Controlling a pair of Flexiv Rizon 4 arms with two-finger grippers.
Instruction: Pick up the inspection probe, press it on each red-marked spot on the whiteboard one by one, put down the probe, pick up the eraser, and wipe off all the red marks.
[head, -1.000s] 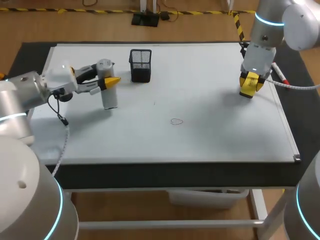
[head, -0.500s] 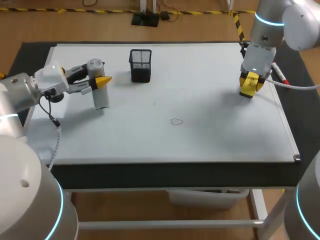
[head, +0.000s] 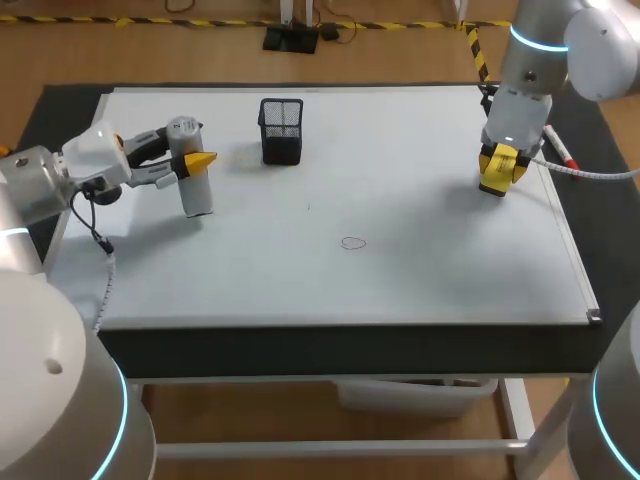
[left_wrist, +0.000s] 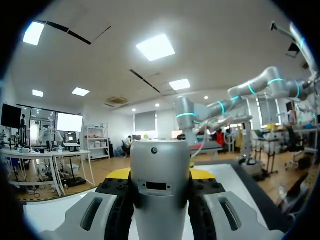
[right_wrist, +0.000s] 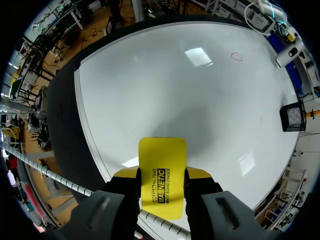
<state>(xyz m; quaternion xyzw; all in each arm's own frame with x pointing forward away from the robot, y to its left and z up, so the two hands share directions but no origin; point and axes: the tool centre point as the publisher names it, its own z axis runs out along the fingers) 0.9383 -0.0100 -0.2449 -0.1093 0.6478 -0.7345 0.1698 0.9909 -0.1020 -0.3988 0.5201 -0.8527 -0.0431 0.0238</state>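
Inspection probe (head: 198, 195) upright within left claw (head: 188, 152), eraser (right_wrist: 162, 155) clamped in right claw (right_wrist: 161, 175)

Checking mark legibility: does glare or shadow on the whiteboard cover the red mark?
Head view: soft shadows fall on the whiteboard beside the probe and the right gripper, none on the red mark. Right wrist view: ceiling-light glare patches on the board, none over the mark. Left wrist view: mark not visible.

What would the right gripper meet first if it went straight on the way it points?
The whiteboard: the right gripper, shut on the yellow eraser, points down at its bare surface, so the eraser would touch first. Whether there is any gap is unclear.
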